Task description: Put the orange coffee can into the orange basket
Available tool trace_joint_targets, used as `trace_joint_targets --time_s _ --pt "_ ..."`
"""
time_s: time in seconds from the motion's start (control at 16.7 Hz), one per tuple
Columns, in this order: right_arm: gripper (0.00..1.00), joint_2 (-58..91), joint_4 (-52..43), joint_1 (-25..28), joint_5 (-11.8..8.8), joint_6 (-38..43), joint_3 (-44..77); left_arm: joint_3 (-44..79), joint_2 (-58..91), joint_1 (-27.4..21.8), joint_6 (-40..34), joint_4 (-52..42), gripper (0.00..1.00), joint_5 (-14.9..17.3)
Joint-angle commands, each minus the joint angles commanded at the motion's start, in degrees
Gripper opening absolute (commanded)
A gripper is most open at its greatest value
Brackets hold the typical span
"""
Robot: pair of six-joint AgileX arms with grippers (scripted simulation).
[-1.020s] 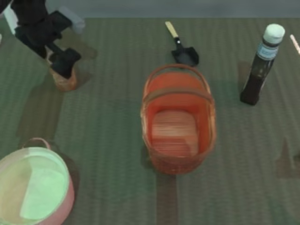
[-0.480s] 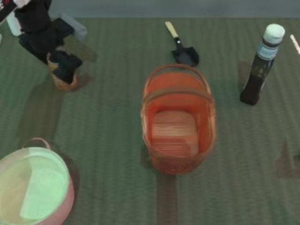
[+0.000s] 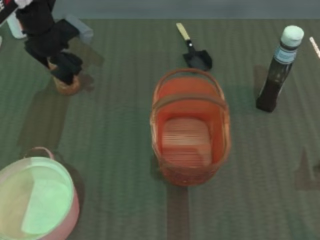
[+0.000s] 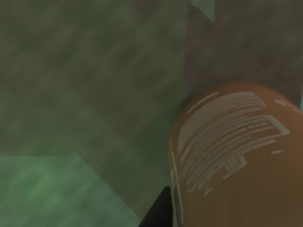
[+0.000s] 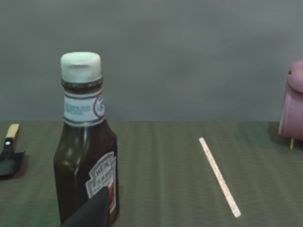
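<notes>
Can (image 3: pixel 66 86) stands at the far left of the table, and the left gripper (image 3: pixel 64 72) is directly over it, covering most of it in the top view. Only the lower tan side shows there. The left wrist view gives what the top view hides: the can (image 4: pixel 236 161) is very close at the lower right of that picture, with its pale printed lines on the side, and one dark finger (image 4: pixel 160 213) lies against its edge. The second finger is not seen, so I cannot tell if the grip is closed on the can or not.

The basket (image 3: pixel 190 127) sits in the middle of the table, well apart from the can, with its handle arched across the top. A small shovel (image 3: pixel 194 50) lies just behind it. A pink tub (image 3: pixel 35 197) is at the near left corner.

The right arm is not in the top view. Its wrist view shows the bottle (image 5: pixel 87 142) near, a thin stick (image 5: pixel 219 176) on the table beside it, and a pink thing (image 5: pixel 293 99) at the edge
</notes>
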Motion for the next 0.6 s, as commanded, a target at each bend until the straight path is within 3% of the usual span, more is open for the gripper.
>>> trace_joint_targets --time_s 0.18,0.6 --pt "1.00 0.0 0.0 0.0 0.0 0.0 0.0 0.0 0.0 0.0 0.0 0.0 0.02 0.0" --pt "1.00 0.0 0.0 0.0 0.0 0.0 0.0 0.0 0.0 0.0 0.0 0.0 0.00 0.0"
